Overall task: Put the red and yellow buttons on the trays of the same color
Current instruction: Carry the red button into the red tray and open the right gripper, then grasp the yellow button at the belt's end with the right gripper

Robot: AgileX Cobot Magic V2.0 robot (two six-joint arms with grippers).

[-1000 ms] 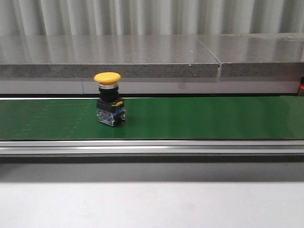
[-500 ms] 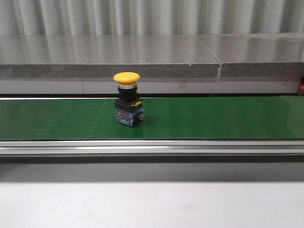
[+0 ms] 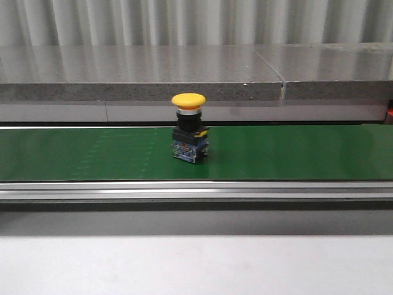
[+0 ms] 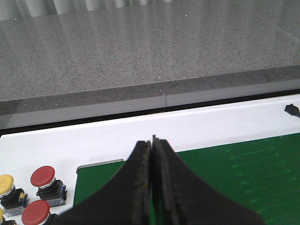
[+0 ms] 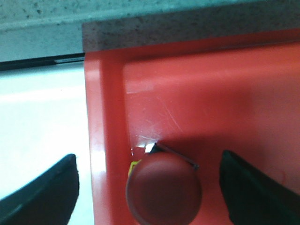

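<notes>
No readable text, labels, brands, numbers or signs in any view. The yellow button [image 3: 189, 135] on the green conveyor belt [image 3: 295, 153] has a small blue-and-yellow patch on its base, too blurred to read. The red tray [image 5: 211, 103] and the red button [image 5: 164, 190] in it carry no legible marking.

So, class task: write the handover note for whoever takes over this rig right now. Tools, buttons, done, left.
Left tool: shut, empty, above the end of the green belt.
Right tool: open, straddling a red button that sits on the red tray.
Yellow button: upright on the belt, riding rightward, untouched.
Waiting beside the belt end: two red buttons and two yellow ones.
Done: one red placed. Left: the yellow on the belt and the waiting ones. No yellow tray is in view.
</notes>
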